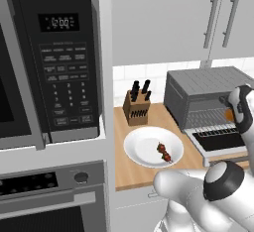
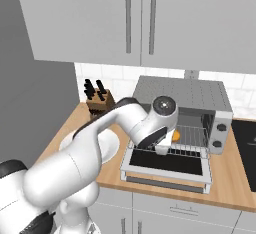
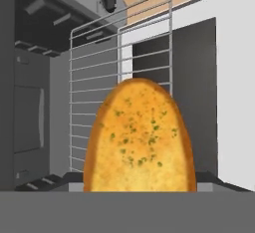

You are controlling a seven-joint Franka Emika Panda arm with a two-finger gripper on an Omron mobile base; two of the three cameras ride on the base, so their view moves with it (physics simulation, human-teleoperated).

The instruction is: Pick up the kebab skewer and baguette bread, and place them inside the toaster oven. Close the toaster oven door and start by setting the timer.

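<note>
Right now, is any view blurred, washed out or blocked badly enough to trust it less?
Left base view: sharp, evenly lit; the kebab skewer reads clearly on the plate. Right base view: no glare, but the arm hides most of the plate and part of the toaster oven mouth. Hand view: the baguette bread is so near it blocks the lower middle; the wire rack behind stays crisp.

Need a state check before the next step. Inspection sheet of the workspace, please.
Surface: wood counter, plate and toaster oven on it.
Job's things: skewer on white plate; baguette at the gripper, over the wire rack; toaster oven door dropped open.
Clutter: knife block.
Grippers: gripper at the oven mouth; baguette between the fingers.
Cables: nothing seen.
Surroundings: microwave, wall oven, upper cabinets.
</note>
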